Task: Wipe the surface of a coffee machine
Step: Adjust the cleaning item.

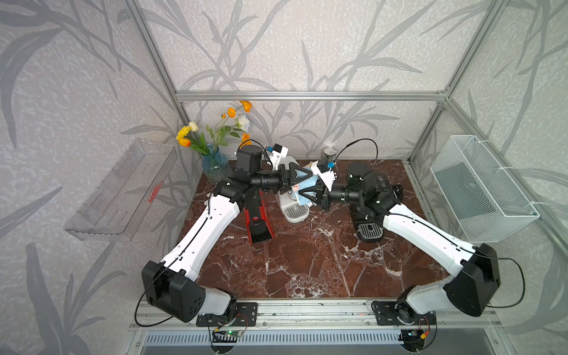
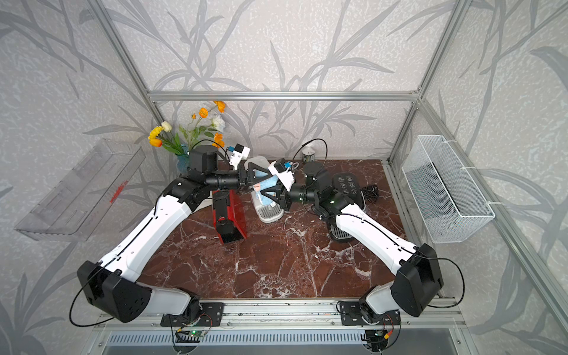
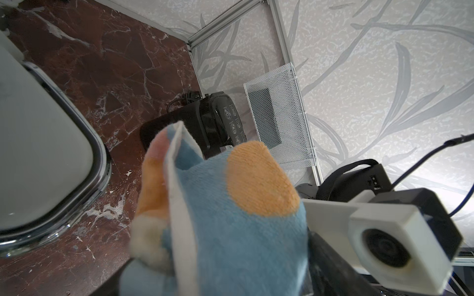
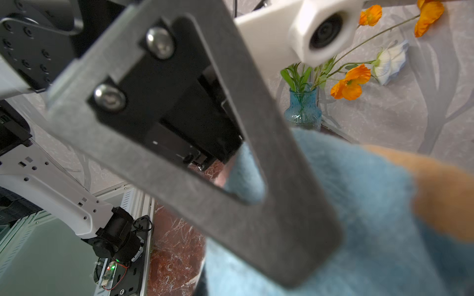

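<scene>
We get soft, even light in both top views, with faint shadows on the table (image 1: 307, 261). The cloth (image 4: 372, 210) blurs in the right wrist view; glare whitens the wall (image 3: 423, 184) in the left wrist view.

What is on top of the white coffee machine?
A blue-and-orange cloth, held in the right gripper, hangs over the white coffee machine. Its top is covered, so whether they touch cannot be seen.
</scene>
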